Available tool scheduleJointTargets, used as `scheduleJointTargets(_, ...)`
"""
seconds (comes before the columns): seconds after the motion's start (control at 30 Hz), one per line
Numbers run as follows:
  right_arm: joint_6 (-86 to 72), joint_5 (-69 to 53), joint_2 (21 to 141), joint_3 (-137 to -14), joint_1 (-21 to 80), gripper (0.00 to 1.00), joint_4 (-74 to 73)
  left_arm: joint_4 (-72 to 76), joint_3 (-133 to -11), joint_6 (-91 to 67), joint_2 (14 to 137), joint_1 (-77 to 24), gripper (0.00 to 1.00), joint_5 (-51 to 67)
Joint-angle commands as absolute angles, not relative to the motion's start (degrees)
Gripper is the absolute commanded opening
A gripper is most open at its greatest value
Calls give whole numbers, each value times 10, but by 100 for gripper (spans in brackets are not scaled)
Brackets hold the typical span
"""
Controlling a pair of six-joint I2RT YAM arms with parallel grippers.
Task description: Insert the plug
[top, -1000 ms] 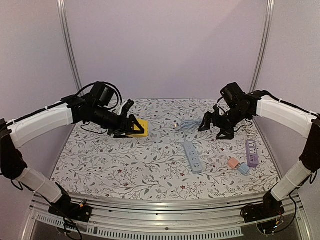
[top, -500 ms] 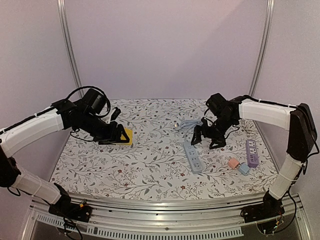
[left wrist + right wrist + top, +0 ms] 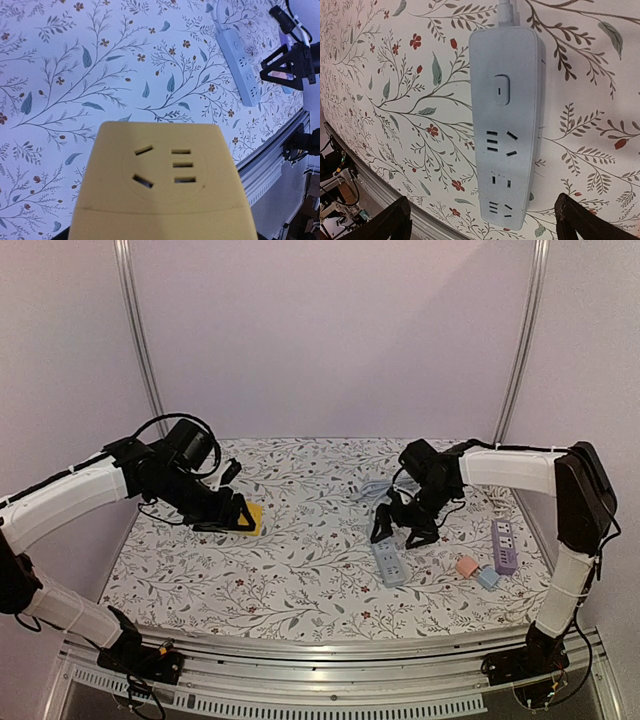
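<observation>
My left gripper (image 3: 230, 514) is shut on a yellow socket block (image 3: 251, 517) and holds it over the left of the table. The block fills the lower middle of the left wrist view (image 3: 160, 175), its slotted face up, and hides the fingers. My right gripper (image 3: 397, 531) is open and empty, hovering just over the far end of a pale blue-grey power strip (image 3: 388, 558). In the right wrist view the strip (image 3: 506, 125) lies flat between my spread fingertips (image 3: 387, 225), switch and cord at its far end. The strip also shows in the left wrist view (image 3: 239, 65).
A purple power strip (image 3: 503, 545) lies at the right. A pink cube (image 3: 466, 566) and a blue cube (image 3: 487, 578) lie beside it. A coiled pale cord (image 3: 372, 487) lies behind the blue-grey strip. The table's metal front rail (image 3: 330, 652) runs along the near edge.
My right gripper has moved left and nearer, from beside the cord to over the blue-grey strip. My left gripper carried the yellow block nearer and a little left, then slowed.
</observation>
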State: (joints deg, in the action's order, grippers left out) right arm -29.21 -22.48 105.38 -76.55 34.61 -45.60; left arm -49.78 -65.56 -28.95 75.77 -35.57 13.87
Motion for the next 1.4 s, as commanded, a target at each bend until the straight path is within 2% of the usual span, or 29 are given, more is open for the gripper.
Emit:
scheduleJointTargets(0.0,-276,-226,1081,-767,352,99,-450,-506,-670,-279,761,-351,0,141)
scheduleJointTargets(0.57,-258,-281,1117,-767,388,99,-439,-508,-662,-260,757,-350,0,124)
scheduleJointTargets(1.0,-272,-333,1191,-869,424,99,-438,-548,-696,-190,778,-323,0,103)
scheduleJointTargets(1.37,-287,-368,1290,-1015,427,99,-458,-559,-703,-153,792,-308,0,103)
